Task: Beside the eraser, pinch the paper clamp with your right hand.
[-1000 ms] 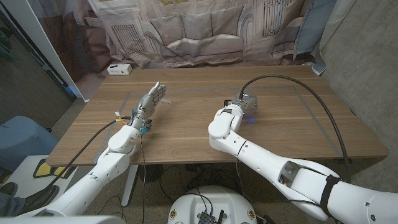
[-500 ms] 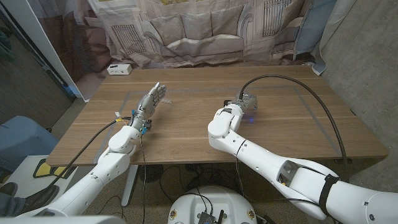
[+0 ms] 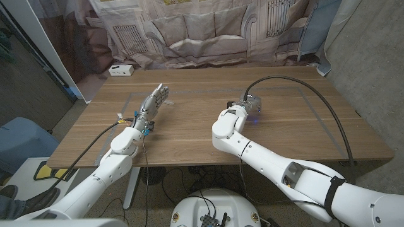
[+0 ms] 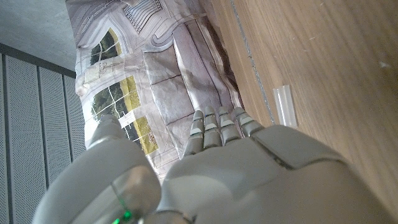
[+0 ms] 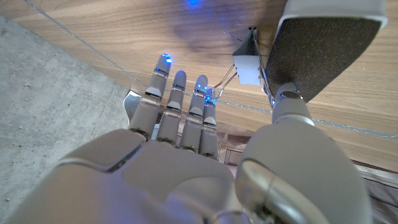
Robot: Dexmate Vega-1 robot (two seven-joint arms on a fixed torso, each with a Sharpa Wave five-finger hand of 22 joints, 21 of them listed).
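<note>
In the right wrist view a small black paper clamp [image 5: 248,45] with silver wire handles lies on the wooden table, and a white eraser [image 5: 248,68] sits right against it. My right hand [image 5: 186,143] hovers over them with its fingers [image 5: 179,93] partly bent on one side and its thumb [image 5: 323,43] on the other; whether anything touches the clamp is unclear. In the head view my right hand [image 3: 248,104] sits right of the table's middle and hides both objects. My left hand [image 3: 153,102] is over the table's left part, fingers straight and empty.
A white box [image 3: 120,70] stands at the table's back left corner. A thin taped rectangle [image 3: 189,92] marks the tabletop. A black cable [image 3: 303,85] arcs from my right wrist over the table's right half. A printed cloth backdrop [image 3: 202,31] hangs behind the table.
</note>
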